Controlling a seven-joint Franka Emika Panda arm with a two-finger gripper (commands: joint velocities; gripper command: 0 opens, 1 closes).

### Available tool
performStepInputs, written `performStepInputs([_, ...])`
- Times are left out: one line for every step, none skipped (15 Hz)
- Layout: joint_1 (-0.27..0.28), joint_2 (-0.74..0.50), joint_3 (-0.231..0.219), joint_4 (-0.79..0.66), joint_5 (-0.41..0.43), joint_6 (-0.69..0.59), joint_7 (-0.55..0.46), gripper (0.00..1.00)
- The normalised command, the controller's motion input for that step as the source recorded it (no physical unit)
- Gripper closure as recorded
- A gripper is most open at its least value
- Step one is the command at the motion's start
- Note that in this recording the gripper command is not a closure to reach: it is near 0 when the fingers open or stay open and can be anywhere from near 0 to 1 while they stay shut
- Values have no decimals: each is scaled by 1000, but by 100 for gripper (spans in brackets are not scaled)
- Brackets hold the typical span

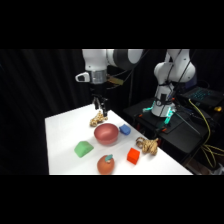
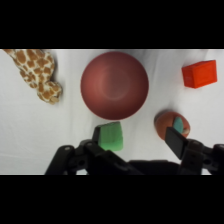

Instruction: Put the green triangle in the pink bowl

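Closest to the wrist camera, the black two-finger gripper (image 2: 136, 139) has its fingers spread wide, nothing between them. One fingertip sits at the small bright green wedge-shaped block (image 2: 110, 136), the other over the orange-red fruit-like ball with a green top (image 2: 168, 124); I cannot tell whether either touches. Just beyond the fingers rests the round, smooth reddish-pink bowl (image 2: 115, 84), holding nothing, with the green wedge just outside its rim. Off to one side past the bowl lies a spotted giraffe-patterned soft toy (image 2: 39, 73); to the other side sits a red cube (image 2: 199, 74). From the side, the gripper (image 1: 101, 107) hangs above the white table (image 1: 62, 135).
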Motion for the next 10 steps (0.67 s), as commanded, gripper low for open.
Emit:
performStepInputs([-18,4,12,12,-17,-5,6,0])
performStepInputs([-25,9,2,11,-47,15,2,0])
performStepInputs([-29,17,-1,19,-49,25,-9,0])
performStepInputs([-34,37,-5,41,-58,27,-26,0])
performStepInputs([-33,56,-5,63,-69,32,-31,0])
performStepInputs([-32,90,0,104,-66,25,-50,0])
performStepInputs([-28,132,5,156,-67,13,-65,0])
performStepInputs([-24,155,9,185,-69,0,-74,0])
performStepInputs([-20,200,15,236,-70,-16,-91,0])
performStepInputs([-14,246,23,288,-73,-25,-109,0])
